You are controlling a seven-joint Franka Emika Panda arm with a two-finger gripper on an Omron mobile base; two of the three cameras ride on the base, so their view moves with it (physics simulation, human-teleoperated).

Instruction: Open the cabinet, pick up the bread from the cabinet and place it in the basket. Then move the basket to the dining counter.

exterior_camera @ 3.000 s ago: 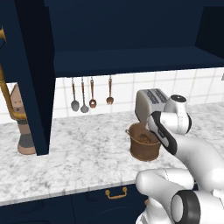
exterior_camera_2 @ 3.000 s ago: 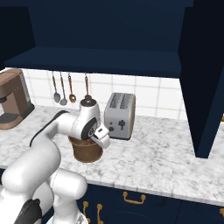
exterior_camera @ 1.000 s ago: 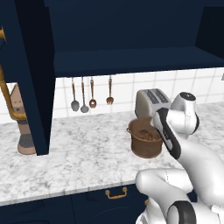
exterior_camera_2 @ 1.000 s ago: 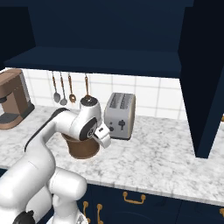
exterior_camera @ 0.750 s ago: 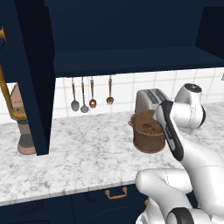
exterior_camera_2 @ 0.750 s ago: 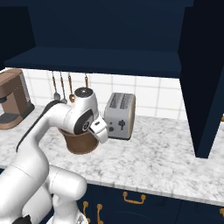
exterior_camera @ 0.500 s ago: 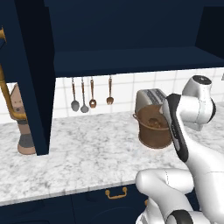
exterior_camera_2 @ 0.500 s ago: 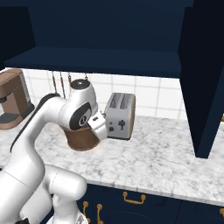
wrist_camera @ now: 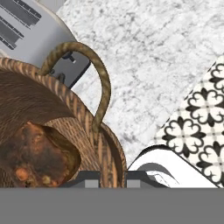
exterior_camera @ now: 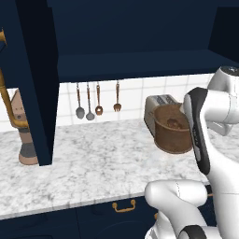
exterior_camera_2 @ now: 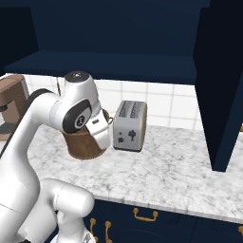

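Note:
My gripper (wrist_camera: 109,177) is shut on the rim of the brown woven basket (wrist_camera: 101,151), just below one of its loop handles. The basket (exterior_camera: 172,132) hangs tilted a little above the marble worktop, in front of the silver toaster, and my forearm covers its right side. The bread (wrist_camera: 37,154), a golden-brown lump, lies inside on the basket's bottom and shows again as bread (exterior_camera: 175,124) in the left base view. From the right the basket (exterior_camera_2: 84,145) sits behind my hand. The navy cabinet (exterior_camera: 140,65) above stands open, its door (exterior_camera: 32,74) swung out at the left. The dining counter is out of view.
The toaster (exterior_camera_2: 129,126) stands against the tiled wall right behind the basket. Spoons and a fork (exterior_camera: 98,100) hang on the wall. A brown coffee machine (exterior_camera_2: 9,107) stands far left. The other open cabinet door (exterior_camera_2: 220,85) juts out at the right. Patterned floor (wrist_camera: 201,118) shows past the worktop's edge.
The basket has risen off the worktop with my gripper on its rim and moved back toward me, away from the toaster, tilting as it went. The arm swung up and back.

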